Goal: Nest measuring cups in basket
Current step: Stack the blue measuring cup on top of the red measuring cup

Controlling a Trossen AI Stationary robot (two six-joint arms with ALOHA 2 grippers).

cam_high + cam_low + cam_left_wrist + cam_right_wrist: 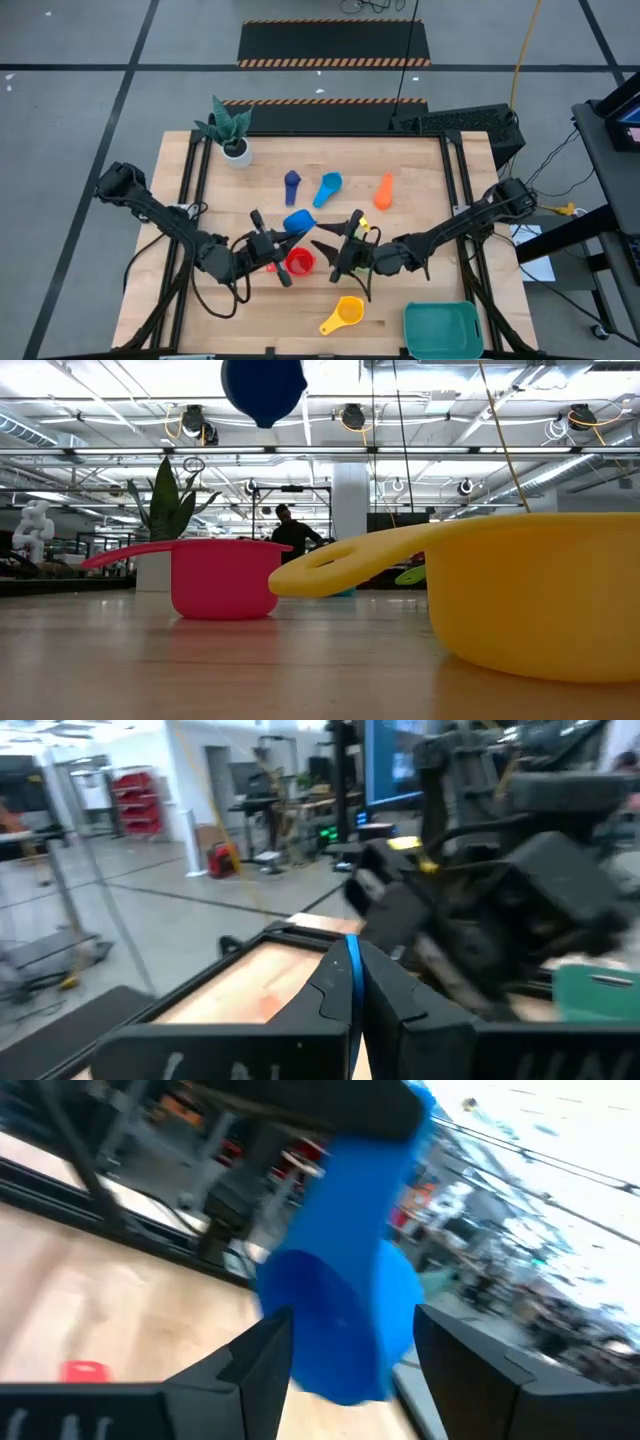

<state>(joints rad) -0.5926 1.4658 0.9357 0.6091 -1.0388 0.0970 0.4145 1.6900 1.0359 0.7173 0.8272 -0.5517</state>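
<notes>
A blue measuring cup (298, 222) hangs in the air over the table's middle, seen at the top of the low view (264, 388). My left gripper (284, 233) is shut on it. My right gripper (350, 1350) is open; its fingers stand on either side of the cup's bowl (335, 1320), and I cannot tell whether they touch it. A red cup (299, 262) and a yellow cup (345, 313) rest on their bases on the table. Navy (291, 183), light blue (328, 187) and orange (384, 192) cups lie farther back. The teal basket (442, 330) stands at the near right. My left gripper pinches a thin blue edge of the cup (352, 958) between its two shut fingers, coming in level from the table's left. The cup is lifted clear of the table, above the red cup.
A white plant pot (237, 150) stands at the far left corner. A small yellow piece (362, 228) shows beside my right gripper. Bare wood lies along the table's near left. In the low view a person (292, 532) stands in the room beyond the table.
</notes>
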